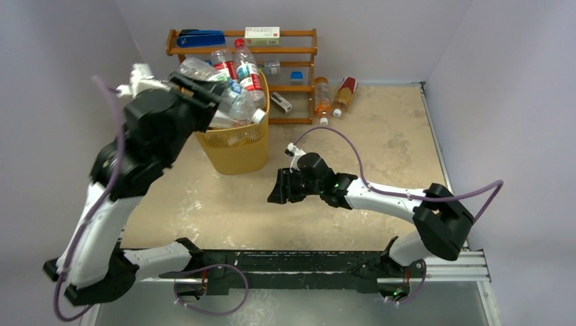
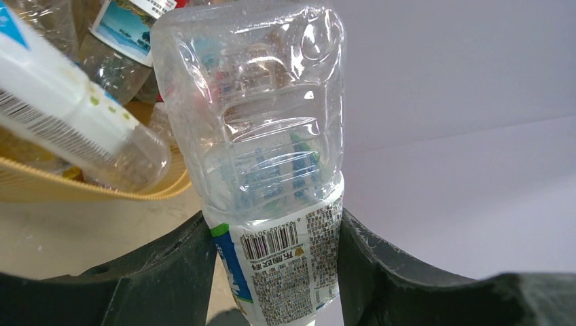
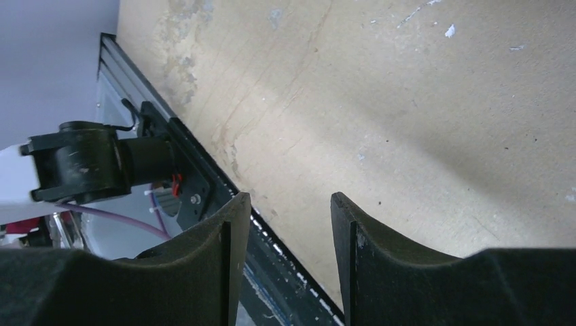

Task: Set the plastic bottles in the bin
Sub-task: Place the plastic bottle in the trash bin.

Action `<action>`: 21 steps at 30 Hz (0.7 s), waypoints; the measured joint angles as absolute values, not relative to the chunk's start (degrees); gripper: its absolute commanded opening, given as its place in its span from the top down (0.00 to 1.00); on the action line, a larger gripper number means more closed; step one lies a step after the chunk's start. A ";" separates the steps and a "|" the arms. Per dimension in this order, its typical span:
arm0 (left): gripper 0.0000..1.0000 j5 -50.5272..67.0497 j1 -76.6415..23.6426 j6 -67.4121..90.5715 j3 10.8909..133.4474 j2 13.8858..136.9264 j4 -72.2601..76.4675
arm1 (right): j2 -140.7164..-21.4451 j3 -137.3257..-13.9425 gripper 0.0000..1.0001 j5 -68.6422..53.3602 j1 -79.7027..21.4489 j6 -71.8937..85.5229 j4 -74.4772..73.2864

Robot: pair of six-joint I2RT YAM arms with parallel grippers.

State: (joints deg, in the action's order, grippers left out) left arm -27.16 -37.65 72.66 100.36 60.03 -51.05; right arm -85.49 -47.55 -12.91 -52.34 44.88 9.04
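Uppermost, a clear bottle (image 2: 265, 156) lies above the left rim of the bin (image 1: 234, 153), pinched at its label by the left gripper (image 2: 275, 227); more bottles (image 1: 248, 71) fill the bin. Right of the bin, the right gripper (image 3: 291, 204) hangs spread, empty.

legible text: none | clear bottle (image 2: 251, 122) held in left gripper (image 2: 273, 234) — label barcode, digits and fine print too small to read
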 measured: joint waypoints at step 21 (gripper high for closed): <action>0.42 -10.50 -12.62 68.40 103.04 81.43 -38.96 | -73.60 -41.69 0.50 -10.98 -52.34 46.98 5.48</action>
